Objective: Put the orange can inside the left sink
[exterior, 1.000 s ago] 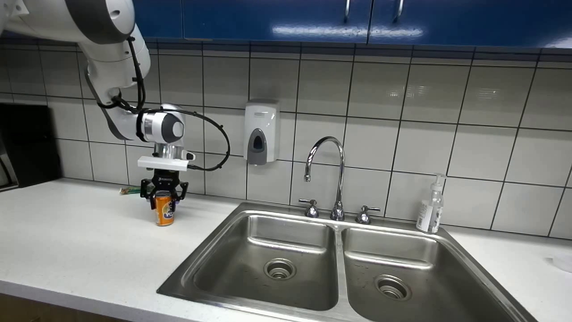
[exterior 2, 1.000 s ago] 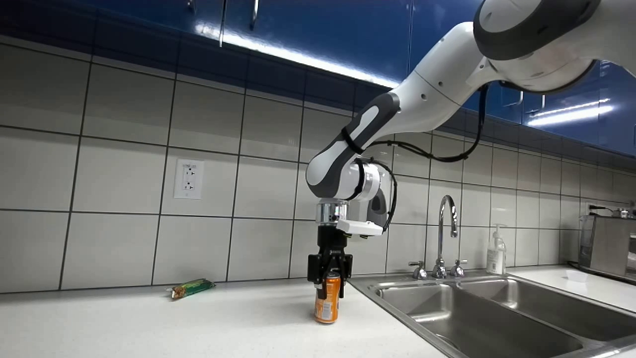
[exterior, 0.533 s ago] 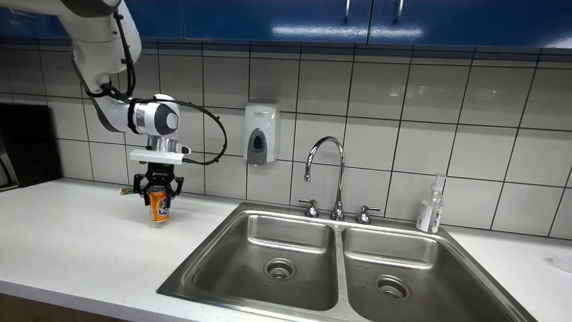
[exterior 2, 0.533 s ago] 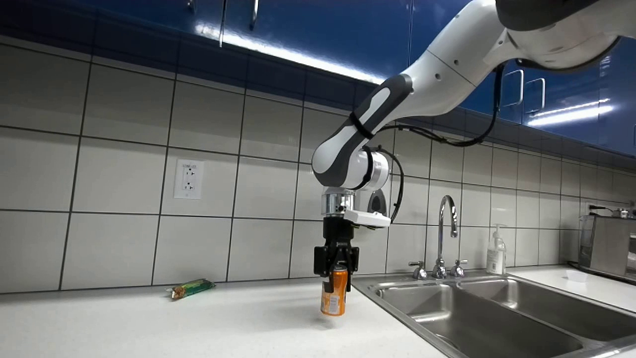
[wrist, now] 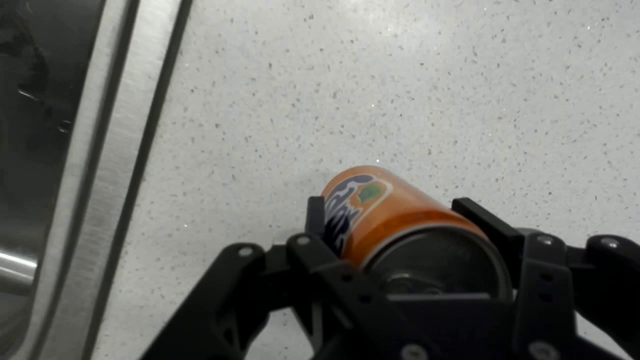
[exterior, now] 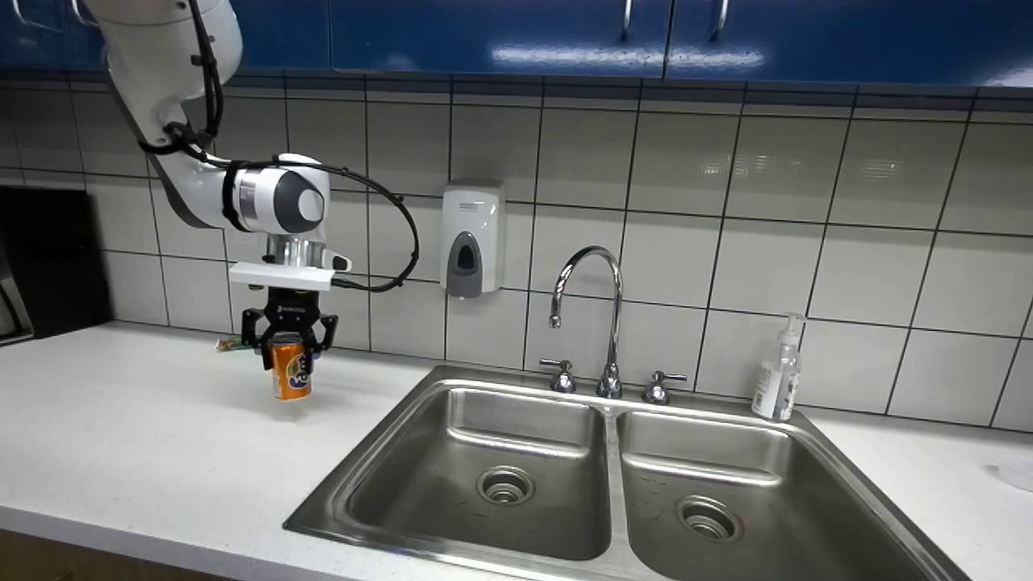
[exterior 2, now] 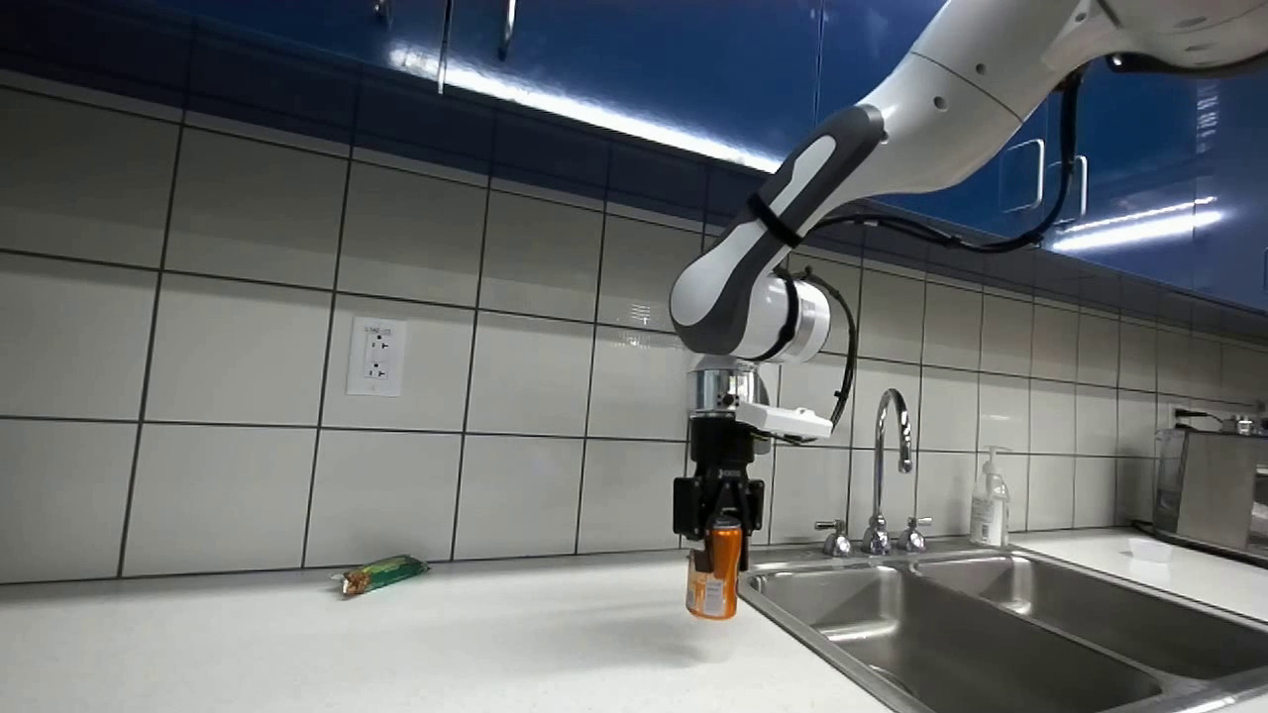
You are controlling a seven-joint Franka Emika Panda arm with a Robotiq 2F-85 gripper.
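Note:
The orange can [exterior: 290,373] is held upright by my gripper [exterior: 288,361], a little above the white counter and to the left of the double sink. In an exterior view the can [exterior 2: 715,584] hangs just left of the sink's edge, with the gripper [exterior 2: 724,562] around its upper half. In the wrist view both fingers of the gripper [wrist: 389,201] press on the sides of the can [wrist: 395,200]; its top is partly hidden by the gripper body. The left sink [exterior: 420,504] has a round drain and nothing in it. Its rim shows in the wrist view [wrist: 112,160].
The tall chrome faucet [exterior: 615,323] with two handles stands behind the sink divider. The right basin [exterior: 775,524] lies beyond. A clear pump bottle [exterior: 776,379] stands at the back right. A green wrapper [exterior 2: 384,573] lies on the counter [exterior 2: 297,654]. A soap dispenser [exterior: 472,202] hangs on the wall.
The gripper, shut on the can throughout, has lifted it off the counter. In an exterior view the can has moved up and right toward the sink.

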